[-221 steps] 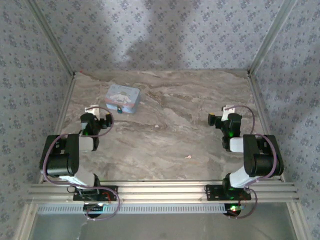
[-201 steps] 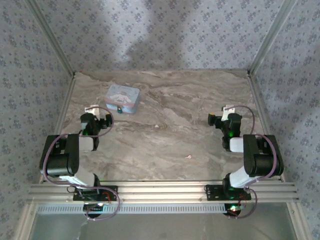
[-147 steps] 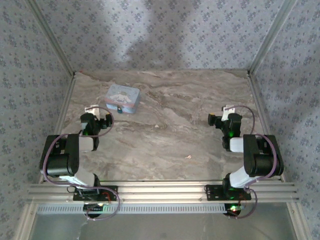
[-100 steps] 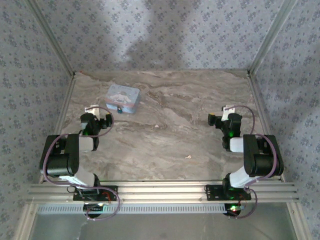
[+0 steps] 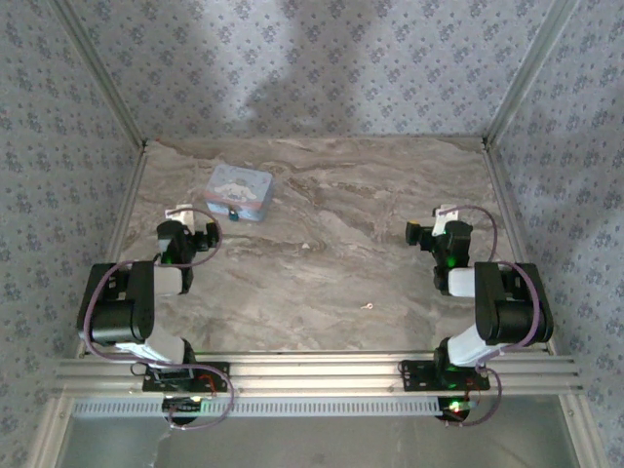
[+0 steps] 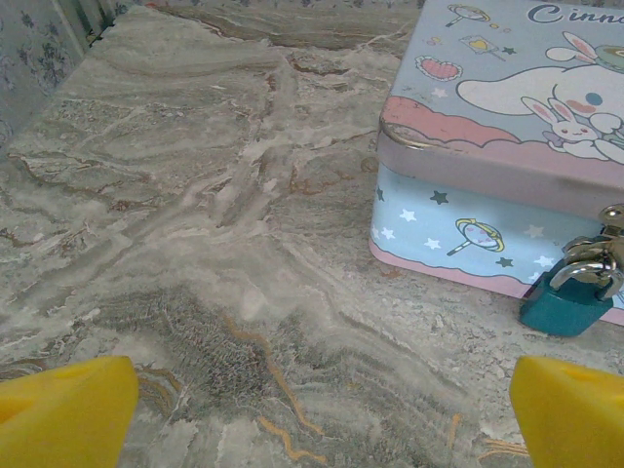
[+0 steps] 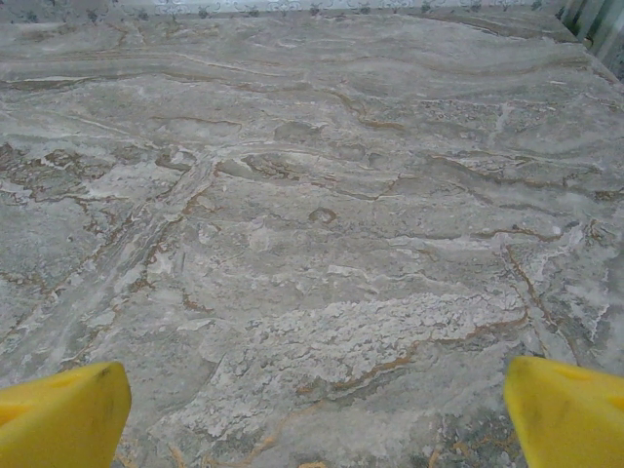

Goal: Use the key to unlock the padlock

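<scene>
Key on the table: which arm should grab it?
Likely right. The tiny silvery key lies right of centre, nearer the right tool; the left tool faces the small blue padlock on the cartoon-printed tin.

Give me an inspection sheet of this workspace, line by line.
Surface: marble-patterned table, no spills seen.
Job's things: padlock hangs at the tin's front latch; key lies flat near the front, apart from both arms.
Clutter: cartoon-printed tin, lid down.
Grippers: left gripper and right gripper both open, holding nothing.
Cables: purple cables looped along each arm.
Surroundings: patterned walls; metal rail at the near edge.
</scene>
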Controlling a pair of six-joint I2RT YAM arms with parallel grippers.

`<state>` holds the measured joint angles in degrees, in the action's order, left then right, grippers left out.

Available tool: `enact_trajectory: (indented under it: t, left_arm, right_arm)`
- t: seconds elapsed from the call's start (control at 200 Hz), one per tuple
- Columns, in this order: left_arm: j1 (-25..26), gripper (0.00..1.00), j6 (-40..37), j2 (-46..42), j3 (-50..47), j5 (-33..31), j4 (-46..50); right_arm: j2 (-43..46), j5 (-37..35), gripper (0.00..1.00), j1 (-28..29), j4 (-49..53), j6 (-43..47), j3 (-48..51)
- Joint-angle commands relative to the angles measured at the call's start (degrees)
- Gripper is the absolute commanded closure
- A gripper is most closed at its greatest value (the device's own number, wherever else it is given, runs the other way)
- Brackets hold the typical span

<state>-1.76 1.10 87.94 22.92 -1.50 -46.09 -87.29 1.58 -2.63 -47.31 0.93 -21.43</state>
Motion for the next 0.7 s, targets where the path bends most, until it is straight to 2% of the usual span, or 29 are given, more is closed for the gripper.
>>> enact_trajectory:
  t: [0.0, 0.195, 0.29, 0.5, 0.695]
  left_arm:
    - [0.18, 0.02, 0.35, -0.14, 0.96, 0.42, 0.03]
    - [0.18, 0.02, 0.81, -0.52, 0.65, -0.70, -0.24]
    - [0.20, 0.02, 1.12, -4.02, 0.36, -1.75, 1.97]
    - [0.22, 0.02, 3.03, -16.04, 0.43, -2.60, 12.81]
    - [0.18, 0.02, 10.51, -25.49, 5.71, -0.93, 30.17]
  right_arm:
    - [-0.14, 0.88, 0.00, -0.39, 0.90, 0.42, -0.92]
    - [0.02, 1.04, 0.00, -0.41, 0.64, 0.41, -0.67]
    - [0.77, 0.02, 0.00, -0.51, 2.72, 0.05, -1.59]
    - [5.37, -0.74, 0.00, -0.64, 8.60, -0.40, -2.80]
    - [15.16, -2.32, 0.00, -0.14, 23.81, -3.48, -6.48]
